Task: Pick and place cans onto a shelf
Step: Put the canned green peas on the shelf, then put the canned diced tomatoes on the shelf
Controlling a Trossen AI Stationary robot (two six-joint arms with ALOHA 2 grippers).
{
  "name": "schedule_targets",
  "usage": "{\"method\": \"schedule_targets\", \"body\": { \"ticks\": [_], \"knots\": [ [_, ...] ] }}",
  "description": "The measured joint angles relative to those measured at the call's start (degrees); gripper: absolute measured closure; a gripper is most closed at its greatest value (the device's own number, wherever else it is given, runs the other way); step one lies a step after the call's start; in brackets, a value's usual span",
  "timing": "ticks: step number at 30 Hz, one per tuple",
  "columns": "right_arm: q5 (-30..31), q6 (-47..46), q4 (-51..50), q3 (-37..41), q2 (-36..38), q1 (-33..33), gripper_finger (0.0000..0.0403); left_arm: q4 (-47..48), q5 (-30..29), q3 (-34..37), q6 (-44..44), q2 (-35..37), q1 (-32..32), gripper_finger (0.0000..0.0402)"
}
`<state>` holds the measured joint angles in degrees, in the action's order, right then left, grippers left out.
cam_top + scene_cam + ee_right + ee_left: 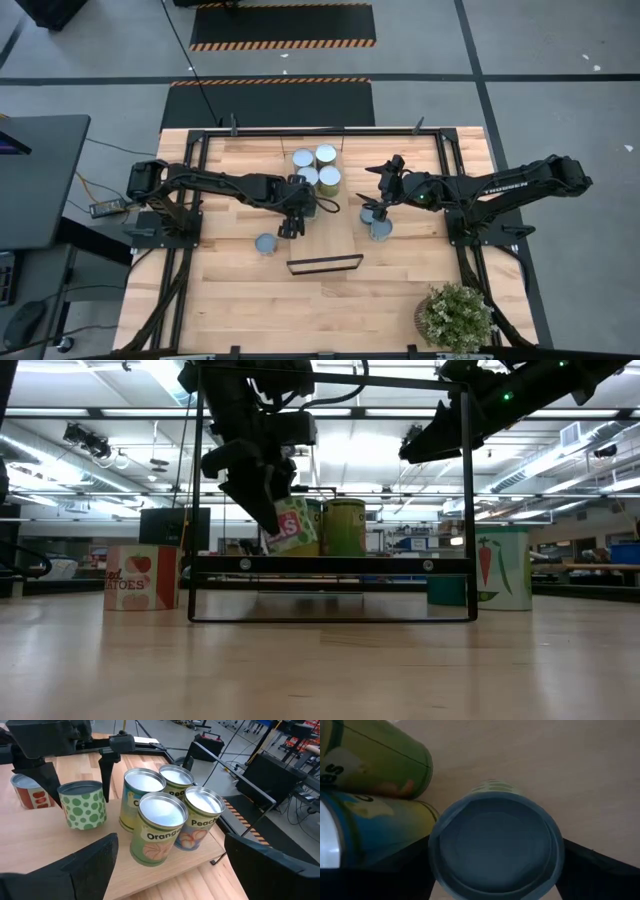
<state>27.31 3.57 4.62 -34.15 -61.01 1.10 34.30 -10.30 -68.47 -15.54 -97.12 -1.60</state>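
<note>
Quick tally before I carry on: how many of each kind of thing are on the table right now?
Cans: 8 (4 grouped, 1 in the left gripper, 3 on the tabletop at and)
Shelf: 1
Potted plant: 1
Total: 10

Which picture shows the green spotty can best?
The right wrist view: the green spotty can shows whole, dots and open rim, between the left hand's fingers. The left wrist view shows mostly its rim; the low view shows it tilted; the high view hides it under the arm.

Overhead, table-level and two close wrist views, all sharing the shelf (324, 215) with cans (162, 802)
</note>
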Motion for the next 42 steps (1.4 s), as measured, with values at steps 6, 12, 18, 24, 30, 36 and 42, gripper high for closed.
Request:
{"method": "schedule_targets", "body": {
  "ticks": [6, 12, 18, 24, 30, 36, 42],
  "knots": [
    [0.00, -0.37, 0.00, 0.00, 0.00, 0.00, 0.0030, 0.55, 0.04, 0.00, 3.39, 0.02, -0.22, 0.0021],
    [0.00, -0.37, -0.24, 0.00, 0.00, 0.00, 0.0030, 3.09, -0.08, -0.33, 4.10, 0.04, -0.19, 0.0008],
    [0.00, -0.16, -0.44, 0.00, 0.00, 0.00, 0.0030, 8.01, -4.19, -2.95, 2.97, 0.22, -0.16, 0.0009],
    [0.00, -0.20, -0.46, 0.00, 0.00, 0.00, 0.0030, 8.92, -5.57, -3.65, 6.36, 0.22, -0.12, 0.0010],
    [0.00, -0.11, -0.47, 0.00, 0.00, 0.00, 0.0030, 11.03, -2.78, -3.65, 11.41, 0.22, 0.62, 0.0010],
    [0.00, -0.27, -0.52, -0.01, 0.00, 0.00, 0.0030, 13.66, 3.28, -3.72, 16.00, 0.33, 3.27, 0.0010],
    [-0.26, -0.82, -0.46, -0.02, 0.00, 0.00, 0.0030, 24.74, 3.44, -3.74, 24.20, 0.50, 7.77, 0.0010]
  ]
}}
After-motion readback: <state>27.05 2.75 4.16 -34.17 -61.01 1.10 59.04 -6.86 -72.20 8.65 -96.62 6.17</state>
